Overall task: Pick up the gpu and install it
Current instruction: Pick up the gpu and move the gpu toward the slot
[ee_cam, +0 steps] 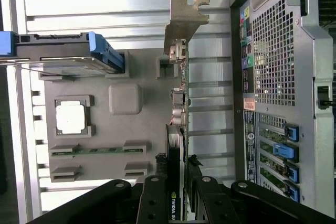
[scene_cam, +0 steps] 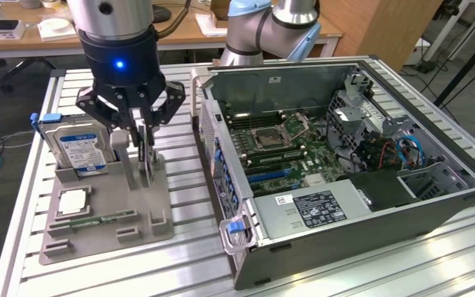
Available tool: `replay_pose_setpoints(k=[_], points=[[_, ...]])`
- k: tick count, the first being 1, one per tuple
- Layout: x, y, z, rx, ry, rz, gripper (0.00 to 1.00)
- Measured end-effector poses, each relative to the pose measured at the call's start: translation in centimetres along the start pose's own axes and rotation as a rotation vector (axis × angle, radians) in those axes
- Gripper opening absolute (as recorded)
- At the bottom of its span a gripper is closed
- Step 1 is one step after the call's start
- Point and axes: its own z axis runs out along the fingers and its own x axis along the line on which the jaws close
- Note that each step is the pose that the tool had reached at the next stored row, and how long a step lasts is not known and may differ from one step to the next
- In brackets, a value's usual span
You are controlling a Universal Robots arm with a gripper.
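Gpu stands on edge at gray fixture tray, left-centre of exterior frame, straight below gripper, which pinches its top edge. Wrist view: gpu edge-on, long axis running from gripper out to silver bracket, computer case alongside.

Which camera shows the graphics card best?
The wrist view: the graphics card runs edge-on from its silver bracket to the hand gripping it. In the exterior view it is a thin sliver, largely hidden by the hand.
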Motion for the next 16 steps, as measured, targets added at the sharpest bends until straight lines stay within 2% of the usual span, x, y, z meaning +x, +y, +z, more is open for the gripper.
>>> replay_pose_setpoints(k=[16], points=[[-0.02,0.03,-0.95,0.0026,-0.0003,0.000,0.26]])
